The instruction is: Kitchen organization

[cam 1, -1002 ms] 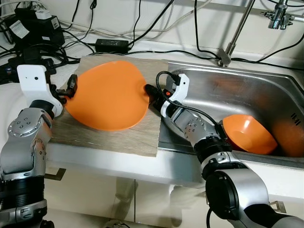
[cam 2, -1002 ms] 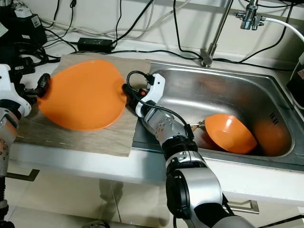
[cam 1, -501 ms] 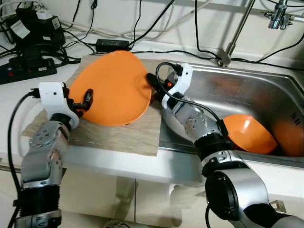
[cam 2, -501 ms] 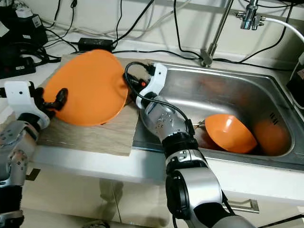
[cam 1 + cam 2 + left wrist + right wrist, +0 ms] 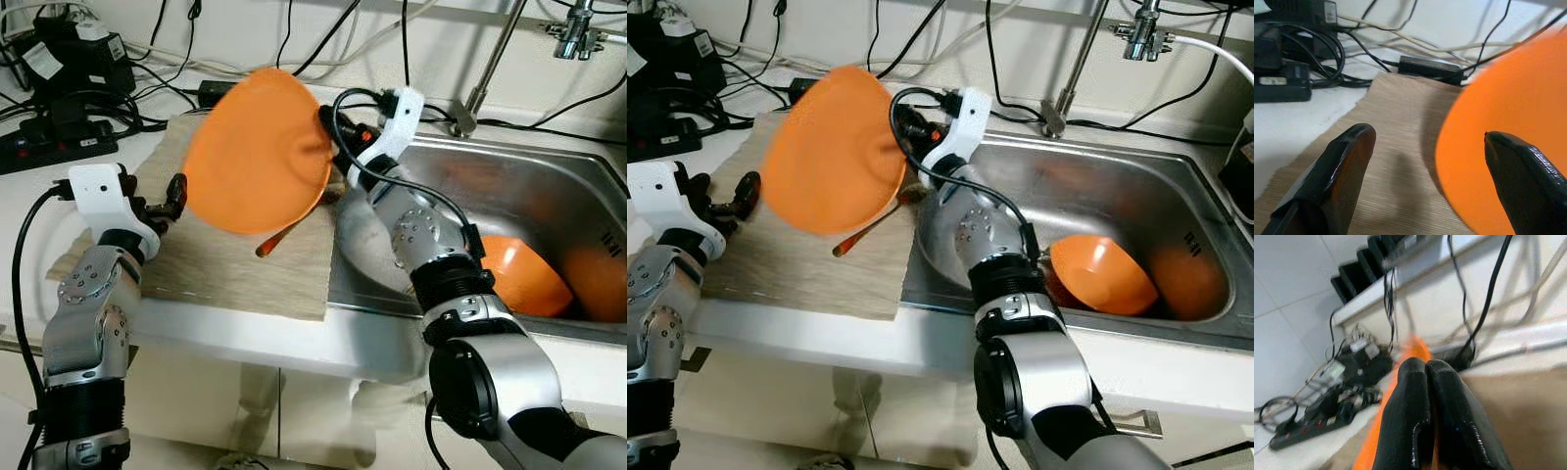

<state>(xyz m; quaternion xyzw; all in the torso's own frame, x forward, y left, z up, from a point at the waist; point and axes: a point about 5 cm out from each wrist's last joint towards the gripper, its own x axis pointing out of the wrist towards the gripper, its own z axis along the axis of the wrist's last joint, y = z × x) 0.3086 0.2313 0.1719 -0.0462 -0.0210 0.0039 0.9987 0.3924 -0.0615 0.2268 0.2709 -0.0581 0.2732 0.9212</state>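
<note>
Jaws: right gripper [image 5: 326, 132] pinching the rim of the large orange plate [image 5: 257, 152], held tilted above the wooden board [image 5: 235, 264]; left gripper [image 5: 171, 196] spread, empty, just beside the plate. Sink [image 5: 490, 186] holds an orange bowl [image 5: 514, 274]. Organization judged early: plate unplaced, bowl untouched.

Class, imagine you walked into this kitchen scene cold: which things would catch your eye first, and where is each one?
The big orange plate stands out, tilted up on edge above the wooden board, pinched at its rim by the right gripper. The left gripper sits beside it over the board, jaws open. In the steel sink lies an orange bowl on its side.
</note>
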